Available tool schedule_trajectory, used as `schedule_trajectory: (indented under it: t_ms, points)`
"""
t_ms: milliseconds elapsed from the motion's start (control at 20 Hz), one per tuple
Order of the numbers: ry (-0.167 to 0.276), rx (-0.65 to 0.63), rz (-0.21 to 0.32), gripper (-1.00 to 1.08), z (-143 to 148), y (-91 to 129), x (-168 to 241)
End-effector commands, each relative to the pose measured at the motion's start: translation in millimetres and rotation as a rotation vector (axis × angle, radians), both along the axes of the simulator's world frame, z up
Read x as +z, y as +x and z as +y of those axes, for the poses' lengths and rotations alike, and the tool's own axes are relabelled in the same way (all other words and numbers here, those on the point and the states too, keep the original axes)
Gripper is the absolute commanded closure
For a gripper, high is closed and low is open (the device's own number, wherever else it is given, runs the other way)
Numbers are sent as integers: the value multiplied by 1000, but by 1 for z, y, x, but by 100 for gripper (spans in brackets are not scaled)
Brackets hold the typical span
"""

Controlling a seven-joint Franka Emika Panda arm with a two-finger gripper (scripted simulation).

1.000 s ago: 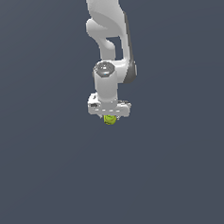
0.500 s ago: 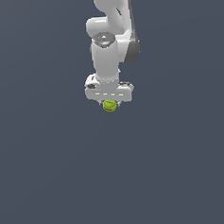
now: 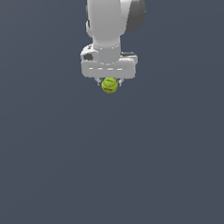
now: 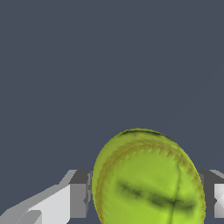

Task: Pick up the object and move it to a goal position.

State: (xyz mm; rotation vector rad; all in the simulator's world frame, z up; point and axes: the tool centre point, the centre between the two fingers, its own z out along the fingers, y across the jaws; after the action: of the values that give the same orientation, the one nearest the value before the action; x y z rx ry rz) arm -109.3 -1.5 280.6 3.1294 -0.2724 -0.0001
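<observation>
In the wrist view the ball [image 4: 148,177] fills the near part of the picture, and it sits between the two fingers [image 4: 78,194] of the gripper [image 4: 146,197], one grey pad on each side of it. The pads appear to touch its sides, so I judge that the gripper is closed on the ball, with only the ball's own width between the fingers. The ball is yellow-green with a darker seam line across it, like a tennis ball. From this look I judge it to be light and a little soft, not fragile, but round and smooth enough that it can roll or slip out if the hold is off its widest part. The best place to take it is across the middle, on two opposite sides, and the pads seem to be about there now. In the exterior view the ball [image 3: 109,85] hangs directly under the white gripper [image 3: 110,81], and it is clearly narrower than the gripper body above it. Behind and below the ball there is only a plain dark grey surface, and I cannot tell from it if the ball is lifted off the counter or how high. No goal marker is visible in either view.
</observation>
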Motion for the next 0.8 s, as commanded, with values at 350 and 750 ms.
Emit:
schedule_trajectory:
  t_ms: [350, 750]
  points:
    - [0, 0, 0, 108, 5, -11, 81]
    - [0, 0, 0, 108, 7, -14, 113]
